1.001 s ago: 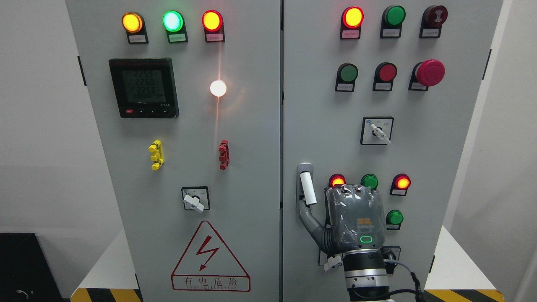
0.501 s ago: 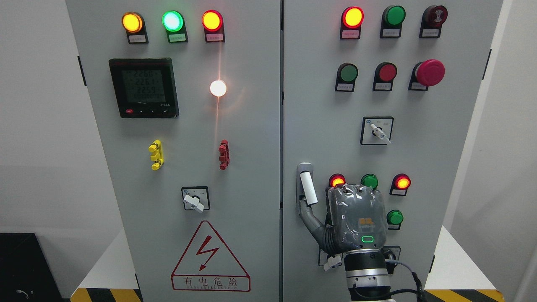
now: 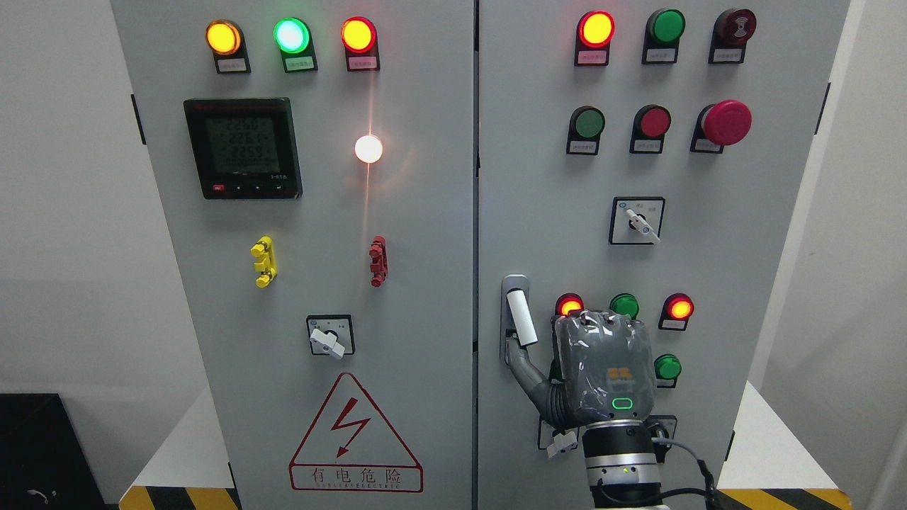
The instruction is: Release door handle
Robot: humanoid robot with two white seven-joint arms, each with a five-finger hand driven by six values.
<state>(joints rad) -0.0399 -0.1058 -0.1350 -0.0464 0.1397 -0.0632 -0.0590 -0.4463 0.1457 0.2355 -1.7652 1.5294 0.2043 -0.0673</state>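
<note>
The right hand (image 3: 602, 368), grey and wrapped in clear film, rises from the bottom edge right of the middle and shows its back to the camera, a small green light glowing near the wrist. Its fingers (image 3: 602, 327) fold forward toward the panel at the top of the hand, and whether they press on anything there cannot be told. The thumb (image 3: 526, 372) stretches up and to the left, its tip touching or just beside the lower end of the door handle (image 3: 519, 317); the hand does not wrap around the handle. That handle is a white bar, slightly tilted, set in a grey mount near the left edge of the right cabinet door (image 3: 708, 248), just right of the seam between the two doors. Directly above the hand sit a lit red lamp (image 3: 569, 304), a green lamp (image 3: 623, 304) and another lit red lamp (image 3: 679, 309), with one more green lamp (image 3: 667, 367) just right of the hand. Higher on the same door are a rotary switch (image 3: 638, 221) and a red mushroom button (image 3: 725, 122). The left door carries a digital meter (image 3: 243, 147), a yellow connector (image 3: 263, 261), a red connector (image 3: 378, 261), a second rotary switch (image 3: 329, 337) and a red-bordered warning triangle (image 3: 354, 435).
</note>
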